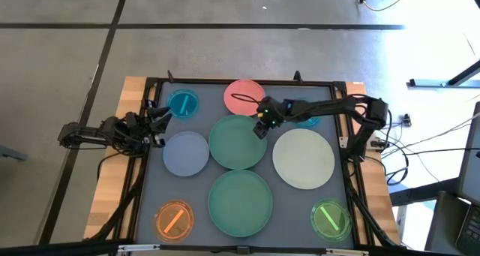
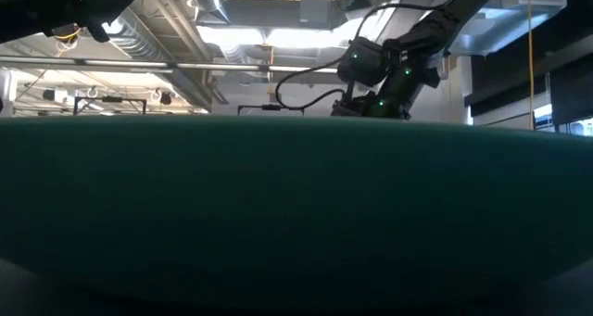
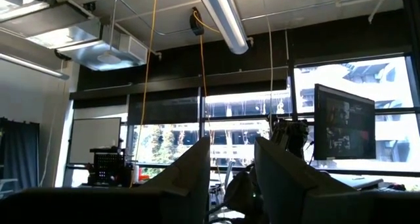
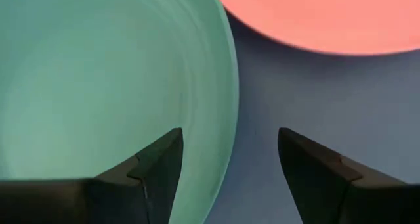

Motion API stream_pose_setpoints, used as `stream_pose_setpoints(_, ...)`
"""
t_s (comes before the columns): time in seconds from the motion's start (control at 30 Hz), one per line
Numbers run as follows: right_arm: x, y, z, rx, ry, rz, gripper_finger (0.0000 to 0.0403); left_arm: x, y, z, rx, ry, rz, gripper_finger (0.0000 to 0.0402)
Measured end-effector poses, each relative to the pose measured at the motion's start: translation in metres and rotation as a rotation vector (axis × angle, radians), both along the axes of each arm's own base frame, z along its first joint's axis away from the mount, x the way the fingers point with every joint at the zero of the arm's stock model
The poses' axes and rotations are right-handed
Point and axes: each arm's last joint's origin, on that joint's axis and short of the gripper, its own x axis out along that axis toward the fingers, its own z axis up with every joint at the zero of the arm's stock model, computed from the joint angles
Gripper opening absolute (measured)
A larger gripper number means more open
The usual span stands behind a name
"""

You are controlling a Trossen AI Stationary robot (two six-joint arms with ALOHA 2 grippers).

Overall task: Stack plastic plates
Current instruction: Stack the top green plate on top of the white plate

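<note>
Two large round green plastic plates (image 1: 238, 141) lie flat (no long axis); right gripper (image 4: 230, 178) points down, fingers spread astride the upper one's rim; left gripper (image 1: 154, 126) waits, spread.

small teal plate (image 1: 307, 121) half-hidden under right arm — low view blocked by green plate (image 2: 296, 214)

The high view looks straight down on the whole surface (image 1: 150, 203), the low view sits level against a green plate's rim (image 2: 296, 205), the left wrist view faces the room's windows, and the right wrist view hangs close over a green plate (image 4: 98, 79) and pink plate (image 4: 321, 17), both shared with the high view.
</note>
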Motion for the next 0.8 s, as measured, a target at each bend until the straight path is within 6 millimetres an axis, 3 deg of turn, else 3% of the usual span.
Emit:
stream_pose_setpoints(0.13,0.0006,0.0004,-0.0023,0.016,0.001,0.013,0.0223,0.0000,0.0000,0.0000,0.000,0.000,0.000,0.0112)
stream_pose_setpoints(0.5,0.0004,0.0002,-0.0025,0.017,0.004,0.007,0.0079,0.0006,0.0000,-0.0008,0.000,0.010,0.000,0.0112)
stream_pose_setpoints(0.8,0.0000,-0.0016,-0.0029,-0.049,0.019,0.011,0.0005,0.0006,0.0000,-0.0009,-0.008,0.008,-0.006,0.0112)
